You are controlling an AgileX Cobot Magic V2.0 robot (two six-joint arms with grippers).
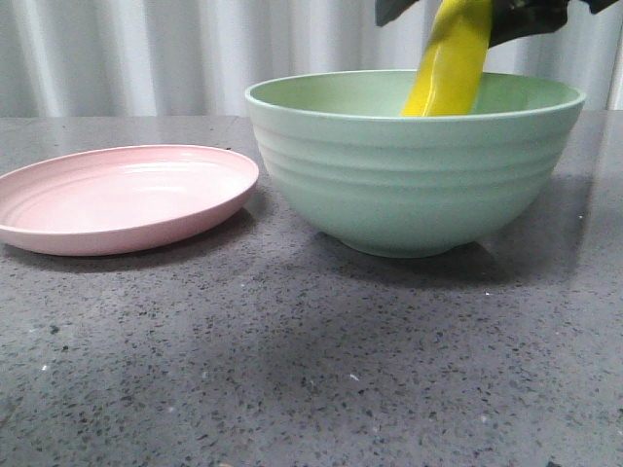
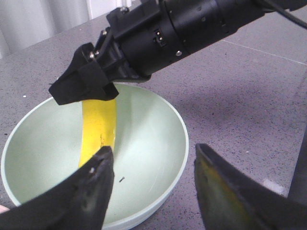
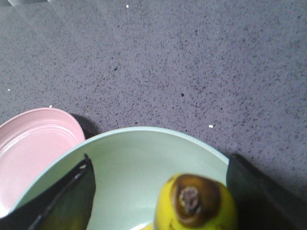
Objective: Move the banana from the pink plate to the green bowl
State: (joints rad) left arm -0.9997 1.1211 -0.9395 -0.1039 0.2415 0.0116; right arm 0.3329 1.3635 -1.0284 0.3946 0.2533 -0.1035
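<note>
The banana (image 1: 453,63) stands nearly upright inside the green bowl (image 1: 409,175), with its upper end between the fingers of my right gripper (image 1: 458,15). In the right wrist view the jaws stand wide apart around the banana's dark tip (image 3: 194,201). The tip lies against one finger, with a clear gap to the other, so the right gripper (image 3: 158,163) is open. My left gripper (image 2: 152,158) is open and empty, above the bowl's near rim (image 2: 184,139). It looks at the banana (image 2: 98,124) and the right gripper (image 2: 84,86). The pink plate (image 1: 117,199) is empty, left of the bowl.
The right arm's black body (image 2: 182,28) reaches over the bowl from the right side. The plate's rim (image 3: 33,143) nearly touches the bowl (image 3: 134,163). A grey speckled tabletop (image 1: 292,370) stretches in front; a white curtain (image 1: 146,49) hangs behind.
</note>
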